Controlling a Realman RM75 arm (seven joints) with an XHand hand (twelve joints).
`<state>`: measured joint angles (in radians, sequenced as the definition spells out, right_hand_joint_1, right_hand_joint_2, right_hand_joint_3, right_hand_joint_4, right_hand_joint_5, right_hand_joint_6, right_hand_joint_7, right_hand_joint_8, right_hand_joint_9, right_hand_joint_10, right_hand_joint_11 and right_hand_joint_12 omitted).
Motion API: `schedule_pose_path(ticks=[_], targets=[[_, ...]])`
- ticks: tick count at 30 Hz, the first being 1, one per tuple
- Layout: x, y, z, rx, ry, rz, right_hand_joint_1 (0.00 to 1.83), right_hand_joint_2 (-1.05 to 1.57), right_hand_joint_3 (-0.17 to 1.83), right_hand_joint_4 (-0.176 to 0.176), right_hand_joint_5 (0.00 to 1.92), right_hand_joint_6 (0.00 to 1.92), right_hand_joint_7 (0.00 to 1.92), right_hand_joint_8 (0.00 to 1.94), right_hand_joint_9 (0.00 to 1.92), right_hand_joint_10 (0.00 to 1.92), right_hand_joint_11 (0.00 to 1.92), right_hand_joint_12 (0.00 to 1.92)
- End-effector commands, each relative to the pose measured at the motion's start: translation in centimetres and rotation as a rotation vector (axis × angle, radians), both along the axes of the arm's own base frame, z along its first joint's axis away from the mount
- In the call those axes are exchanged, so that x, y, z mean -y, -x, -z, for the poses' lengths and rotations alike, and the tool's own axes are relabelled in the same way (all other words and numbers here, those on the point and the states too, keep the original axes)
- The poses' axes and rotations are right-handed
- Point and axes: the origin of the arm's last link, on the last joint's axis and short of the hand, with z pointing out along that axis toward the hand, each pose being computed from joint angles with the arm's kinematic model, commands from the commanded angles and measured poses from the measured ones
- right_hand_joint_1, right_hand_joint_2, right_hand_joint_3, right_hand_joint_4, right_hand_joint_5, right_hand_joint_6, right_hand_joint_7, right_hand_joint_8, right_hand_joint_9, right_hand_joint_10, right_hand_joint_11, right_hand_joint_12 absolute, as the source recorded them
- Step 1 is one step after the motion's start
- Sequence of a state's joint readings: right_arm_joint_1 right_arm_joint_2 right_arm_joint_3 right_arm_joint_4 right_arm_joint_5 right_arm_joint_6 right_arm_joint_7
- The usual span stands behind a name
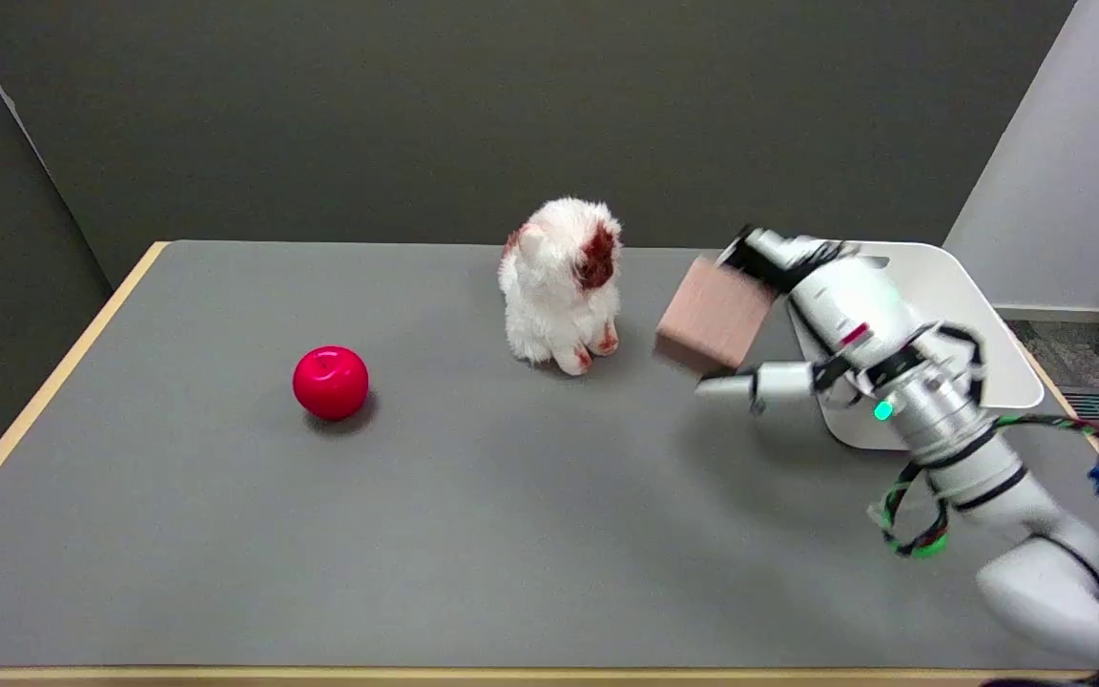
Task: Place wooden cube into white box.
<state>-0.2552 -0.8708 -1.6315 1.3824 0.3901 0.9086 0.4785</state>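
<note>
Right hand (802,315): gripping wooden cube (714,313), raised just left of white box (950,286). Step: carry. Next, likely: shift cube over box, release.

Apple (330,383): glossy red. Plush dog (562,284): white, reddish-brown patches. Wooden cube (714,314): pale pinkish-tan. Box (964,286): white. Table (416,534): grey, light wood edging.

The square pale wooden cube (715,313) looks matt and faintly grained. The red round apple (330,382) toward the table's left edge shines like glossy plastic. The fluffy white-and-brown plush toy (564,284) is shaggy cloth. The grey table top (435,515) looks matt, wood-edged; the white box (974,315) looks smooth plastic.
</note>
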Motion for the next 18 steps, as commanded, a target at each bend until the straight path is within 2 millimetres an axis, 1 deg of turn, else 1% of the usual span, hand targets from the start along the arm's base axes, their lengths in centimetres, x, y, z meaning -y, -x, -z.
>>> schedule_pose_path(ticks=[1,2,3,6,9,12,16,18], targets=[[-1.2,-7.8,-13.4,0.054,0.489,-0.301,1.20,1.22,0.11,-0.176,0.52,1.47,0.87,1.39,0.82,1.33,0.67,1.68],[-1.3,-7.8,-13.8,0.060,0.506,-0.306,1.20,1.22,0.11,-0.176,0.52,1.47,0.87,1.39,0.82,1.33,0.67,1.68],[-1.6,-7.5,-14.7,0.068,0.541,-0.305,1.20,1.22,0.11,-0.176,0.52,1.47,0.87,1.40,0.82,1.33,0.67,1.68],[-1.7,-6.3,-16.0,0.083,0.588,-0.269,1.20,1.22,0.11,-0.176,0.53,1.47,0.87,1.39,0.82,1.33,0.67,1.68],[-1.5,-5.1,-16.0,0.080,0.586,-0.221,1.20,1.22,0.10,-0.176,0.53,1.47,0.87,1.40,0.83,1.32,0.68,1.68],[-1.2,-4.1,-15.7,0.077,0.577,-0.179,1.19,1.23,0.10,-0.176,0.52,1.47,0.87,1.40,0.83,1.32,0.69,1.67],[-1.0,-3.0,-15.9,0.082,0.578,-0.117,1.19,1.22,0.10,-0.176,0.53,1.47,0.87,1.40,0.83,1.32,0.70,1.67],[-0.7,-2.0,-15.6,0.075,0.563,-0.072,1.19,1.22,0.11,-0.176,0.53,1.47,0.87,1.40,0.83,1.32,0.69,1.67]])
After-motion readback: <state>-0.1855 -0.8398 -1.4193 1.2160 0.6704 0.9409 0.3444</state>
